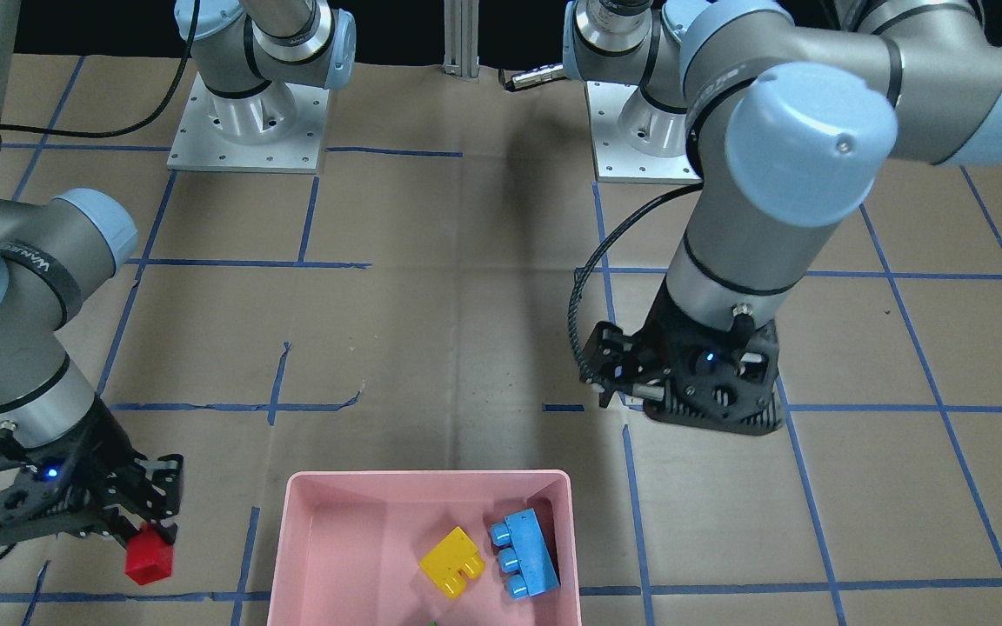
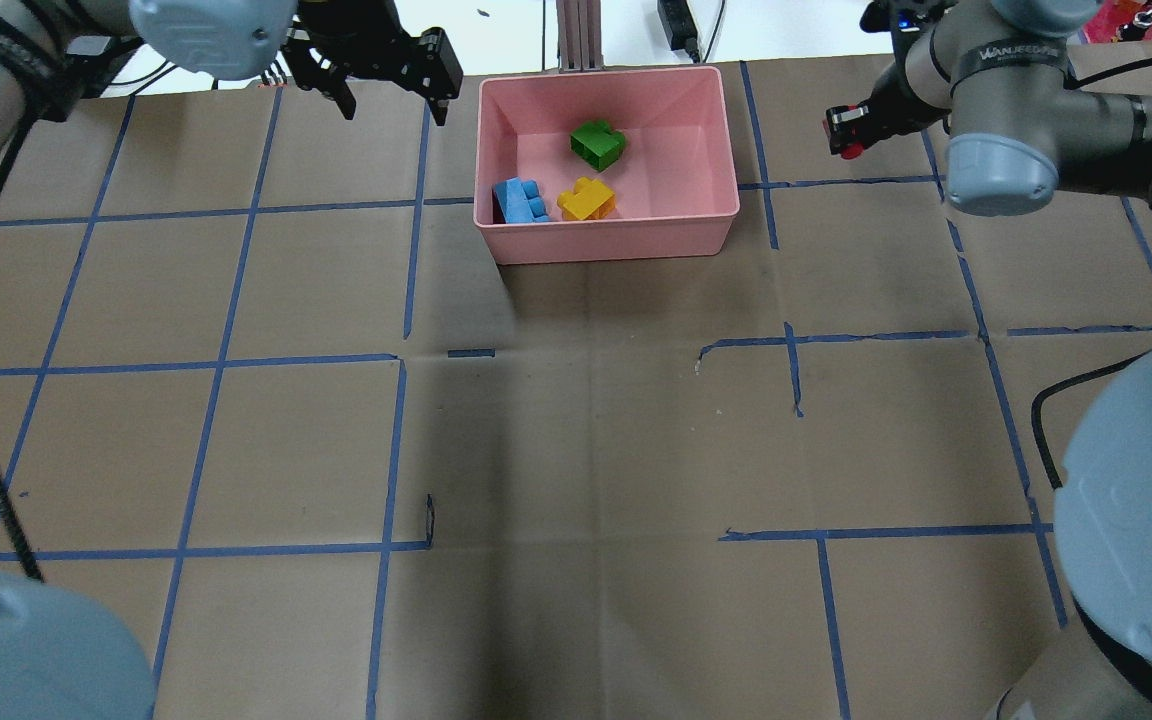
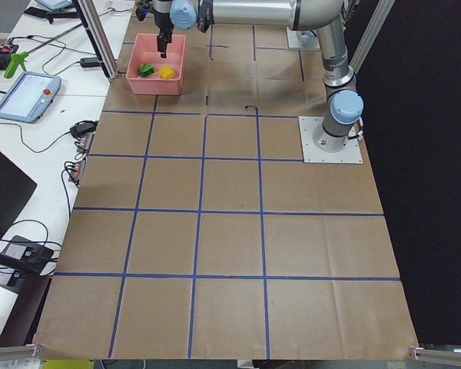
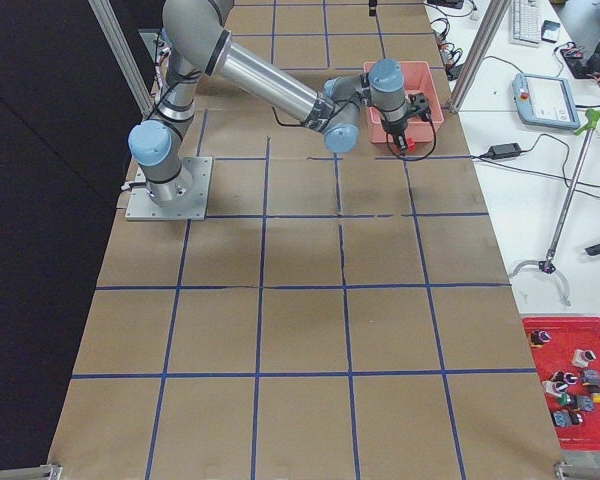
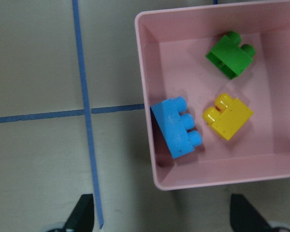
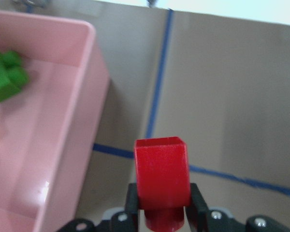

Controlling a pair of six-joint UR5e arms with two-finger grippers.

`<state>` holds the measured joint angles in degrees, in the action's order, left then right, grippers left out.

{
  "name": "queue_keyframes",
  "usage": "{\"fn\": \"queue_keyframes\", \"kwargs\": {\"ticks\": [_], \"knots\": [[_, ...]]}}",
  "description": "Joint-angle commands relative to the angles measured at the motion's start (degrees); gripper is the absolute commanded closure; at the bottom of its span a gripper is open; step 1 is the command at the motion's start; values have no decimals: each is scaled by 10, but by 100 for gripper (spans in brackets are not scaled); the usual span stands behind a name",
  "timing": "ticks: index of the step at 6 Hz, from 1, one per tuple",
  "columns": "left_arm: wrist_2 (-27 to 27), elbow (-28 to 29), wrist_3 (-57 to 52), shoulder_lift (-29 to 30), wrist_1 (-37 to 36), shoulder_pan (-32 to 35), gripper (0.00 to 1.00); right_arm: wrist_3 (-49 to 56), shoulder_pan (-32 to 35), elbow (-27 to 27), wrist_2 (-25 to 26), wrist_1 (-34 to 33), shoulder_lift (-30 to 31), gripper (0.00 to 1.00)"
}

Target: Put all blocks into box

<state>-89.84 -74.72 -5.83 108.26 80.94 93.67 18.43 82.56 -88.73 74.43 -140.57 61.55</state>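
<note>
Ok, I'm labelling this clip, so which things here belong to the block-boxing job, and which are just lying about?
Job:
box
green block, blue block and yellow block, all inside it
red block, held by the right gripper outside the box
left gripper, open

Lying about:
pendant on the side desk
red tray of small parts

Brown paper tabletop point(image 2: 576, 450) w/ blue tape grid point(image 2: 136, 366), teach pendant point(image 3: 27, 96), red parts bin point(image 4: 560, 335)

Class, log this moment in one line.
right gripper: shut on red block, beside box; left gripper: open; in box: green block, yellow block, blue block
</note>
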Motion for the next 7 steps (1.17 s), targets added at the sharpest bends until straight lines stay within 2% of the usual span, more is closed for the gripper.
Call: {"fn": "queue_keyframes", "kwargs": {"ticks": [1, 2, 3, 4, 5, 6, 7], "knots": [[0, -121, -28, -134, 22, -22, 0, -3, 87, 118, -58, -29, -80, 96], [0, -147, -31, -160, 22, -23, 0, -23, 124, 174, -47, -28, -113, 96], [2, -152, -34, -162, 23, -29, 0, -70, 146, 188, -40, -30, -128, 96], [3, -153, -38, -162, 26, -37, 0, -73, 149, 187, -25, -30, -128, 93], [2, -153, -51, -163, 34, -44, 0, -69, 149, 183, -22, -25, -125, 9], [0, -153, -60, -164, 34, -45, 0, -74, 150, 180, -1, -17, -127, 0], [0, -153, -60, -164, 34, -45, 0, -74, 150, 180, 1, -16, -127, 0]]}}
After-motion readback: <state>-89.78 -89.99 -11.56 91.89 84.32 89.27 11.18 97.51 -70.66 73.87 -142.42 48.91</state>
